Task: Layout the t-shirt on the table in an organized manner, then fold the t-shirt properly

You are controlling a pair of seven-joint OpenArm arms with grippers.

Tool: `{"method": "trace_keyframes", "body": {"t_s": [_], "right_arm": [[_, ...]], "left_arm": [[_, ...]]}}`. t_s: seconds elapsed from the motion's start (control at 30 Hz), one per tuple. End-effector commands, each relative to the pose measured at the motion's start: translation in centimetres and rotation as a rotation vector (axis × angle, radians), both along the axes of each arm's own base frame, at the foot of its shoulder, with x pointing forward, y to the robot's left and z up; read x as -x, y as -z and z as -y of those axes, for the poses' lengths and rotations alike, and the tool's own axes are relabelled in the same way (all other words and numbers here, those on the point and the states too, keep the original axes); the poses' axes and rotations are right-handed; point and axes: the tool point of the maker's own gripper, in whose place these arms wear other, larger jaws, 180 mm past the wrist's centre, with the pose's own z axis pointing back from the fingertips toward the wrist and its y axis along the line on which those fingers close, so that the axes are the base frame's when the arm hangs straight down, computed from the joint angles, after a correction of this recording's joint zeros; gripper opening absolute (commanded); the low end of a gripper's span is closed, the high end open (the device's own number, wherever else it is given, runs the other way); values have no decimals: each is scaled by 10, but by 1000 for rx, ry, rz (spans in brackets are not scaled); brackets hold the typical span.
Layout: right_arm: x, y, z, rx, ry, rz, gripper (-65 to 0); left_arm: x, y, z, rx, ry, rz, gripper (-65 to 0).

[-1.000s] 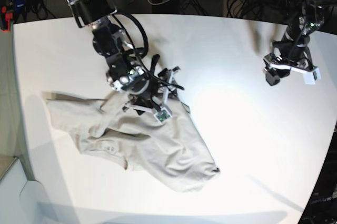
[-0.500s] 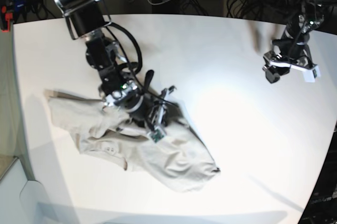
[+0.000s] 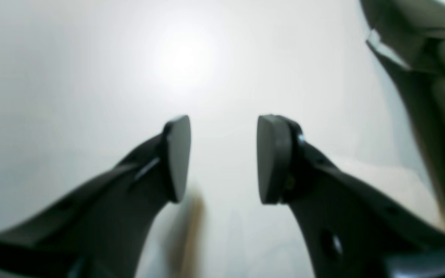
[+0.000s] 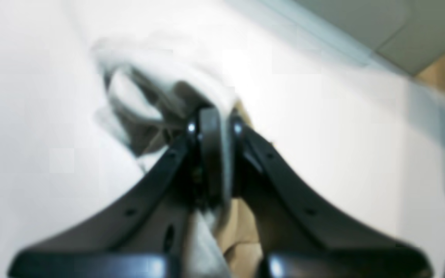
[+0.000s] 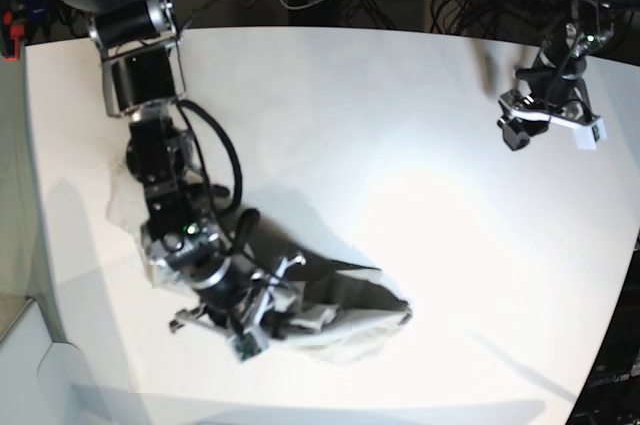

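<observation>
the right claw point(image 4: 213, 154) is clamped on a fold of the t-shirt point(image 5: 345, 330); pull slow and low to spread it over the table point(image 5: 400, 125). the left claw point(image 3: 222, 158) hangs parted, empty.

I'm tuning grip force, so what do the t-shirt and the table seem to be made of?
The t-shirt: soft woven or knit cloth, matte beige; it bunches and creases where the right gripper pinches it. The table: hard, smooth white board, matte with a soft glare patch; exact material unclear.

Beige t-shirt point(image 5: 345, 320) — crumpled, bunched heap on the white table point(image 5: 400, 145) — near its front edge.
</observation>
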Motion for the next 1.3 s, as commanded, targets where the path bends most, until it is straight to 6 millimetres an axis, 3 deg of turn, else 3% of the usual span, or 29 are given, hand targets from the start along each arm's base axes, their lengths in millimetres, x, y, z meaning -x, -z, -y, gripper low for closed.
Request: {"method": "trace_keyframes", "body": {"t_s": [0.0, 0.07, 0.2, 0.3, 0.47, 0.63, 0.8, 0.93, 1.1, 1.27], "right_arm": [[-8, -35, -3, -14, -22, 84, -630], [-6, -48, -2, -7, -15, 101, -630], [7, -65, -18, 48, -107, 122, -630], [11, -63, -25, 77, -145, 107, -630], [-3, -36, -16, 92, -124, 22, -606], [-19, -30, 2, 102, -99, 12, -597], [-48, -39, 48, 24, 30, -5, -584], [-66, -31, 73, -7, 95, -68, -484], [-68, -4, 89, 8, 122, -152, -365], [-67, -7, 100, 20, 139, -142, -360]], "left_arm": [[-3, -10, -2, -9, 3, 35, -378], [-2, -9, -3, -10, 3, 31, -378], [-1, -9, -2, -9, 3, 30, -381], [-2, -9, -3, -10, 3, 33, -381], [-3, -10, -2, -9, 4, 35, -381], [-2, -9, -2, -9, 4, 30, -381], [-2, -9, -2, -9, 3, 31, -381], [-2, -9, -2, -9, 3, 31, -381], [-1, -9, -2, -9, 3, 30, -381], [-1, -9, -2, -9, 4, 29, -381]]}}
